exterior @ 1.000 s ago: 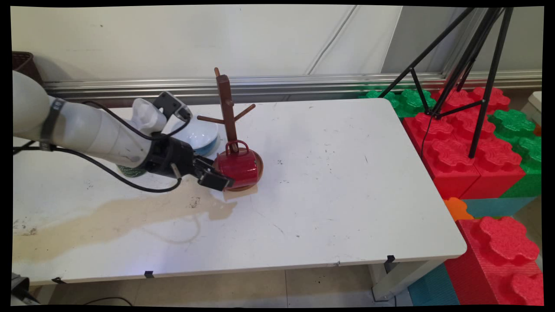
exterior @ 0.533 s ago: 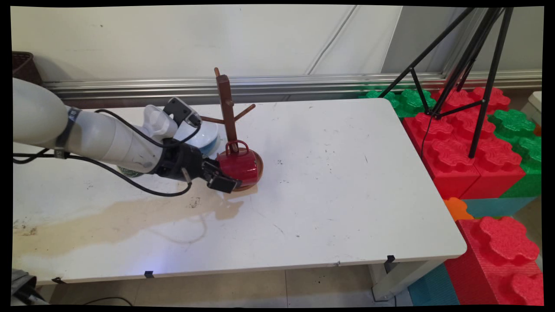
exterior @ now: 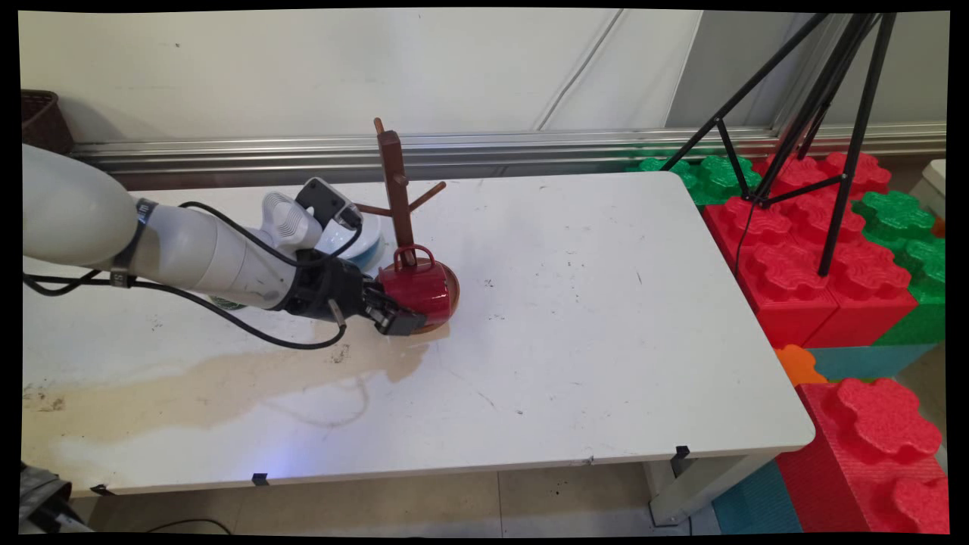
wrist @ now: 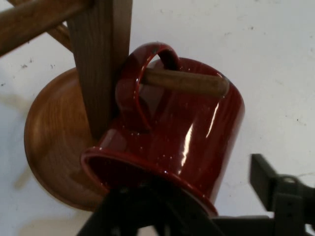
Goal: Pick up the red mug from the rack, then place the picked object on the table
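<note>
We saw the gripper (exterior: 400, 316) low over the white desk (exterior: 575, 318), pressed against the red mug (exterior: 420, 288). The mug hung by its handle on a lower peg of the wooden mug tree (exterior: 395, 182), just above the tree's round base (wrist: 51, 142). In the hand view one of the fingers (wrist: 268, 184) stood outside the mug, apart from its wall; the other seemed to reach inside the rim, so the fingers looked spread, not yet clamped. A white-and-blue bowl (exterior: 362, 241) lay behind the arm.
</note>
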Available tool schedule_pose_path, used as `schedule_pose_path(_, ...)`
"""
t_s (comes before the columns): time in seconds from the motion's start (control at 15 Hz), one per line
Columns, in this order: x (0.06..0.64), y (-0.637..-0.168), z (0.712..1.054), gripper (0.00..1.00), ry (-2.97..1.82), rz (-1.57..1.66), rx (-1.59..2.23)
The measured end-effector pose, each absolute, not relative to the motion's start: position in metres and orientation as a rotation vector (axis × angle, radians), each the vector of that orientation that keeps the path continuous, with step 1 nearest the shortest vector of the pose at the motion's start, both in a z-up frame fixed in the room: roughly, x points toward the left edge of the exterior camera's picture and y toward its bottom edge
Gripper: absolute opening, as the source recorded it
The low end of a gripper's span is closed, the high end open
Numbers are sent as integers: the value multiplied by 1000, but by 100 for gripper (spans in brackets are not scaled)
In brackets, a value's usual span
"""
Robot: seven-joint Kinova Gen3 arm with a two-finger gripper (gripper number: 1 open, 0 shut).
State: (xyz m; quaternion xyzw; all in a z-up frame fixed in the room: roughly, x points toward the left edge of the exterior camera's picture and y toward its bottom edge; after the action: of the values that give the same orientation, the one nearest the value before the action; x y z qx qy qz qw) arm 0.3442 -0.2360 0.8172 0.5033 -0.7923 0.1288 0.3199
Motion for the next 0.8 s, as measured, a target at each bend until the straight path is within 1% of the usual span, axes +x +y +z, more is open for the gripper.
schedule_pose_path(0.4, 343, -233, 815, 0, -2081, 363, 1320)
schedule_pose_path(0.47, 346, -238, 815, 0, -2097, 354, 1289)
schedule_pose_path(0.8, 343, -228, 819, 0, -2087, 363, 1282)
